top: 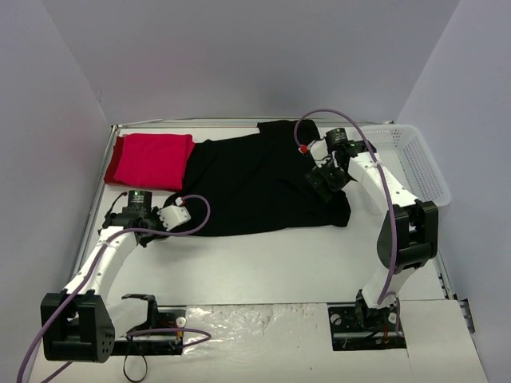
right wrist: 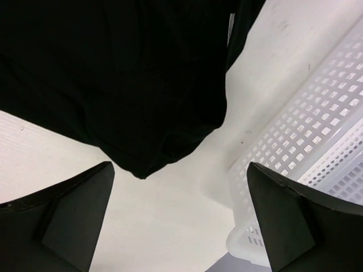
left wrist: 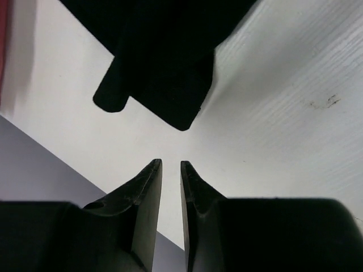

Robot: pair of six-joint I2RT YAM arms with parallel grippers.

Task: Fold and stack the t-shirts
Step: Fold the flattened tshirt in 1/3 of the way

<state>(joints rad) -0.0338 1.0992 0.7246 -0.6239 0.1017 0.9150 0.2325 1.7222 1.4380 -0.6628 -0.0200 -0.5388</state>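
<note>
- The black t-shirt (top: 263,183) lies spread, loosely rumpled, across the far middle of the white worktop (top: 279,263). It runs from the red t-shirt (top: 152,159) on the left almost to the white mesh basket (top: 419,163) on the right.
- The red t-shirt sits folded into a neat rectangle at the far left corner of the worktop. Its right edge meets the black shirt's left end.
- The left claw (left wrist: 171,164) is low over the worktop by the black shirt's near left edge. Its fingers are drawn close, with only a narrow slit between them and nothing in it.
- In the left wrist view, a rounded corner of the black cloth (left wrist: 164,56) lies ahead of the fingertips, clear of them. A sliver of red shows at the frame's left border.
- The right claw (right wrist: 180,165) hangs over the right end of the black shirt with its fingers spread wide and nothing between them.
- In the right wrist view, a bunched corner of the black shirt (right wrist: 113,73) fills the upper frame, with the basket wall (right wrist: 317,141) just beside it on the right.
- The basket rests at the far right edge of the worktop, apart from both shirts.
</note>
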